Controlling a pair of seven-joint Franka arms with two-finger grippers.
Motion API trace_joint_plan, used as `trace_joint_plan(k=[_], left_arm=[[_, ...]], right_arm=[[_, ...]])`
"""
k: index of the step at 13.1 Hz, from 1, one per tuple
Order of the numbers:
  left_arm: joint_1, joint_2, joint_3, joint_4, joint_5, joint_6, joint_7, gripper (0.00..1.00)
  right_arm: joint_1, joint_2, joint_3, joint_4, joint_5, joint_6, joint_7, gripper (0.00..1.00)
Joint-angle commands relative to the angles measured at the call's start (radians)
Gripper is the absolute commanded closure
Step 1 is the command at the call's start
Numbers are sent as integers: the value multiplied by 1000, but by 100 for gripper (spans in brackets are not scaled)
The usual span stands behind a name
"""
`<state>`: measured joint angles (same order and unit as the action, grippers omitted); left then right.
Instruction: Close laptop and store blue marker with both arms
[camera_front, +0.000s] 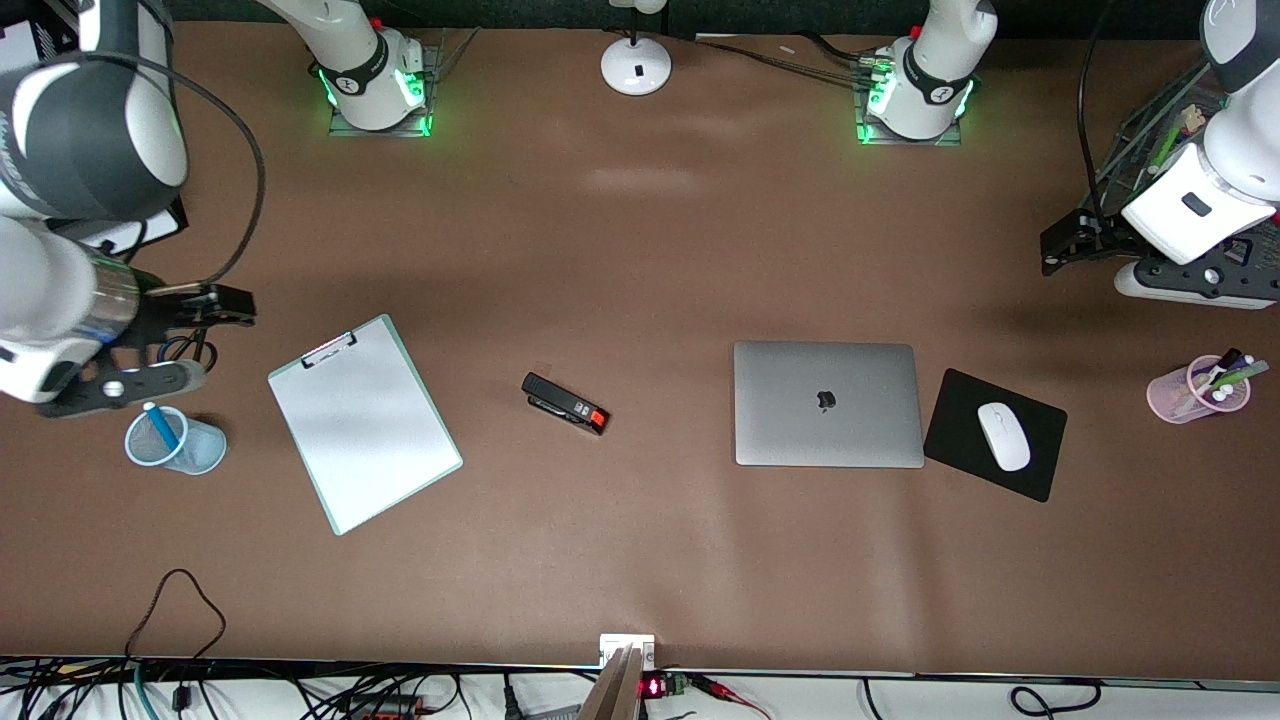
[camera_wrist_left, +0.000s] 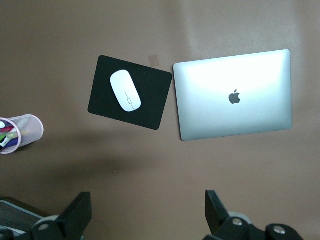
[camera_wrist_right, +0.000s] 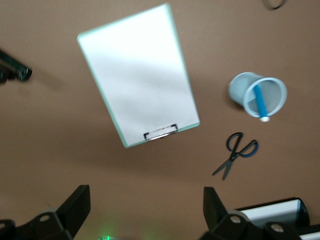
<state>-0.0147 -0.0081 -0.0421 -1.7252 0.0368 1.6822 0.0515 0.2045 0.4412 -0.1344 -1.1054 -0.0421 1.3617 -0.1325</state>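
Observation:
The silver laptop (camera_front: 827, 403) lies shut on the table, its lid with the dark logo facing up; it also shows in the left wrist view (camera_wrist_left: 235, 95). The blue marker (camera_front: 163, 425) stands tilted inside a light-blue mesh cup (camera_front: 190, 452) at the right arm's end of the table, and the marker (camera_wrist_right: 259, 102) shows white tip up out of the cup (camera_wrist_right: 240, 90). My right gripper (camera_front: 210, 310) hangs open and empty above the table beside that cup, its own view (camera_wrist_right: 146, 196) showing bare table between the fingers. My left gripper (camera_front: 1070, 245) hangs open and empty at the left arm's end (camera_wrist_left: 147, 202).
A white clipboard (camera_front: 364, 420) and a black stapler (camera_front: 565, 403) lie between cup and laptop. A black mouse pad (camera_front: 960, 420) with a white mouse (camera_front: 1003, 436) sits beside the laptop. A pink pen cup (camera_front: 1170, 395), scissors (camera_wrist_right: 236, 152), a lamp base (camera_front: 636, 66) and a mesh rack (camera_front: 1150, 130) also stand about.

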Motion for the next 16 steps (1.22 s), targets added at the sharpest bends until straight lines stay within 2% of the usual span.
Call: trace_joint_plan(k=[1, 4, 12, 13, 14, 15, 16], left_arm=[[1, 10, 2, 27, -11, -22, 22, 0], [1, 8, 2, 27, -11, -22, 22, 0], [1, 8, 2, 26, -11, -22, 24, 0], [1, 8, 2, 26, -11, -22, 24, 0], [1, 8, 4, 26, -11, -22, 24, 0], [1, 8, 2, 27, -11, -22, 24, 0], [1, 8, 4, 27, -11, -22, 24, 0]], right_arm=[[-46, -80, 4, 24, 23, -10, 31, 0], [-43, -81, 10, 24, -4, -10, 33, 0], [-48, -85, 12, 18, 21, 14, 20, 0], [-59, -110, 13, -23, 28, 69, 19, 0], [-63, -158, 16, -109, 25, 132, 17, 0], [-69, -212, 19, -193, 30, 166, 17, 0], [-83, -237, 21, -233, 28, 181, 17, 0]])
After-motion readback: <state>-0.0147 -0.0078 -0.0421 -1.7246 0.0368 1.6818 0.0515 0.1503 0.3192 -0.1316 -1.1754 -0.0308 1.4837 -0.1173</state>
